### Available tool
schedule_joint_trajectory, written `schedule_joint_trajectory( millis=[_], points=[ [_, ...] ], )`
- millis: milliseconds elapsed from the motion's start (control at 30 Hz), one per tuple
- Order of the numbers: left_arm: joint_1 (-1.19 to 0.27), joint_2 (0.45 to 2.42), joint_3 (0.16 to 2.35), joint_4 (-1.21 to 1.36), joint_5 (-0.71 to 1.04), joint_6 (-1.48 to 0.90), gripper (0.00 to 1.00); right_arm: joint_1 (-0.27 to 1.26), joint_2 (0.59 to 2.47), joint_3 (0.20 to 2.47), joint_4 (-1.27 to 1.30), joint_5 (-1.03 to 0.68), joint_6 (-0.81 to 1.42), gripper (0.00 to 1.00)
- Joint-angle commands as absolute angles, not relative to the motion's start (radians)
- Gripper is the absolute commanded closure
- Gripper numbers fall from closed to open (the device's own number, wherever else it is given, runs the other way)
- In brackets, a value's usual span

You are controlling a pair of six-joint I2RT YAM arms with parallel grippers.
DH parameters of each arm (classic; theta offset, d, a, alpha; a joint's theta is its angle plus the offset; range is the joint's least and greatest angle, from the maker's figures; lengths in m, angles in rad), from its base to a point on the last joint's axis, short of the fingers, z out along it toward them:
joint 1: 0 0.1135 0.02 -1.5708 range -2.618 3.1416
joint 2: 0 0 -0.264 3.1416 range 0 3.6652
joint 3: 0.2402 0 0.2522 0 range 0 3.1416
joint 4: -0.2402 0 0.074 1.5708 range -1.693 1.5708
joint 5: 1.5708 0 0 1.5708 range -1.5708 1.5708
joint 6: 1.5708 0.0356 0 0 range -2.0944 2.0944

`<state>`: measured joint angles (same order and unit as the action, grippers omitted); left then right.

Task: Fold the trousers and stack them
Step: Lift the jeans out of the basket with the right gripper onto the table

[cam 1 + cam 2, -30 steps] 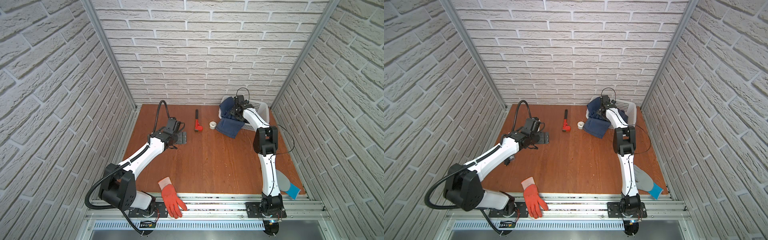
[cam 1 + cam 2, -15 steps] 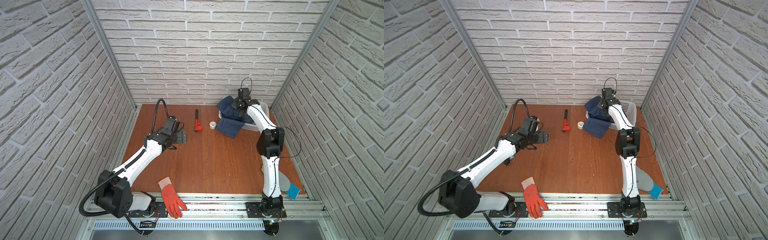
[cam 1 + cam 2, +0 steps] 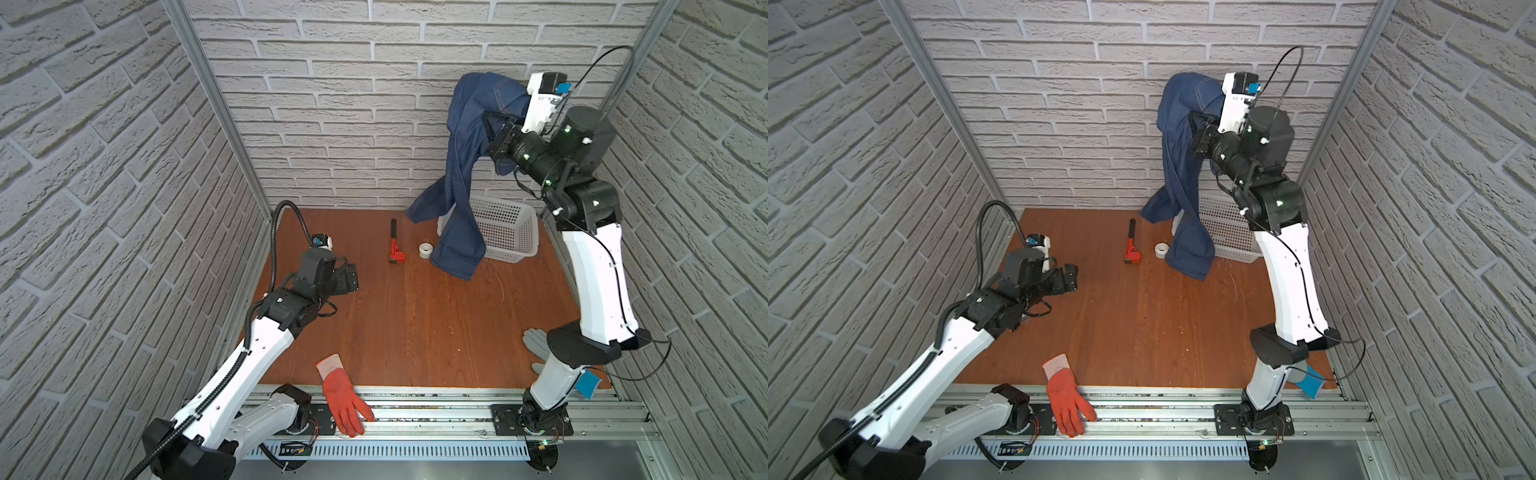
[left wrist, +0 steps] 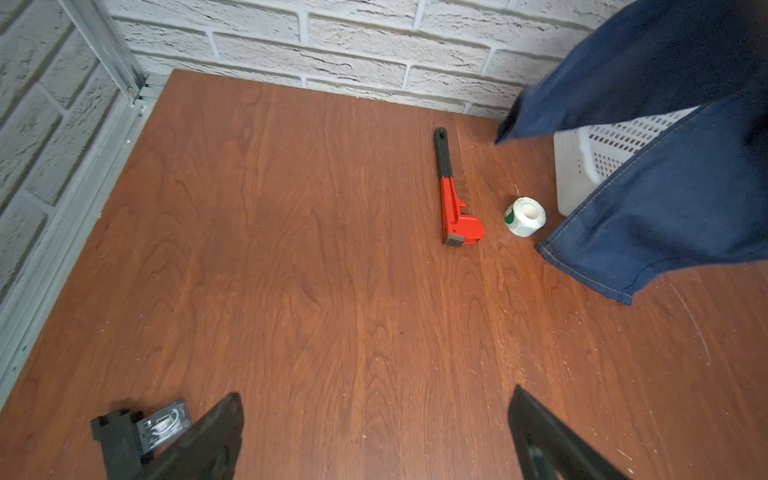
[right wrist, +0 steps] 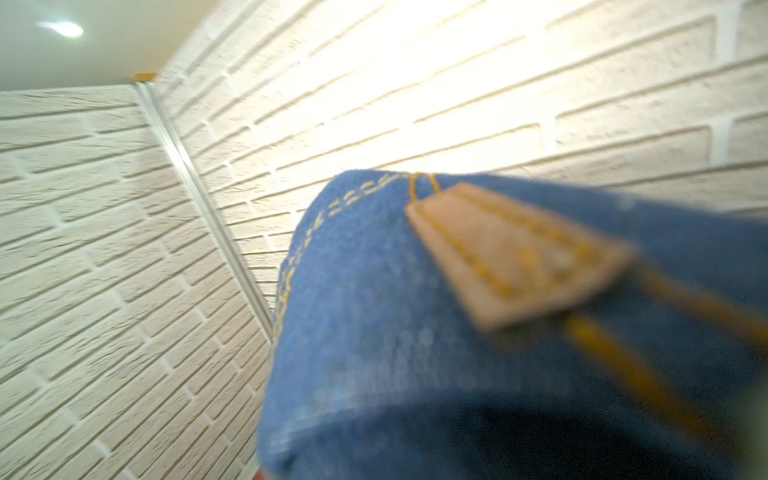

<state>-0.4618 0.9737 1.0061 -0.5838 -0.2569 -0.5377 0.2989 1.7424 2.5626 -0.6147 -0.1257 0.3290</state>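
Observation:
The trousers [image 3: 461,166], dark blue denim with tan stitching, hang high in front of the back wall in both top views [image 3: 1177,166]. My right gripper [image 3: 491,124] is shut on their upper part, its fingertips buried in the cloth. The legs drop down and one hem rests on the wooden table [image 3: 415,324] beside the basket. Blurred denim and a tan patch [image 5: 511,253] fill the right wrist view. My left gripper [image 3: 345,282] stands open and empty well above the table's left side [image 4: 376,395]. The trouser hems [image 4: 665,199] show far ahead of it.
A white basket [image 3: 507,232] stands at the back right. A red pipe wrench [image 3: 395,249] and a white tape roll [image 3: 425,250] lie beside the hanging legs. An orange-red glove [image 3: 343,399] lies on the front edge. A grey glove [image 3: 534,343] lies by the right arm's base.
My right gripper has shut on the trousers and lifted them high out of the basket, so the legs now hang free. The left arm has risen a little.

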Motion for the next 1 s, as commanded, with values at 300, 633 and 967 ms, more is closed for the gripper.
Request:
schedule_joint_trajectory(
  millis=[300,633,967],
  points=[
    [-0.469,0.807,0.965,-0.708,-0.321,-0.579,0.02,0.462,1.618,2.363,-0.790,-0.168,0.163,0.94],
    [-0.469,0.744,0.969,-0.733,-0.321,-0.605,0.02,0.685,1.711,2.495,-0.723,-0.158,0.264,0.94],
    [-0.468,0.671,1.035,-0.809,-0.376,-0.607,0.02,0.778,1.731,2.567,-0.533,-0.125,0.427,0.94]
  ],
)
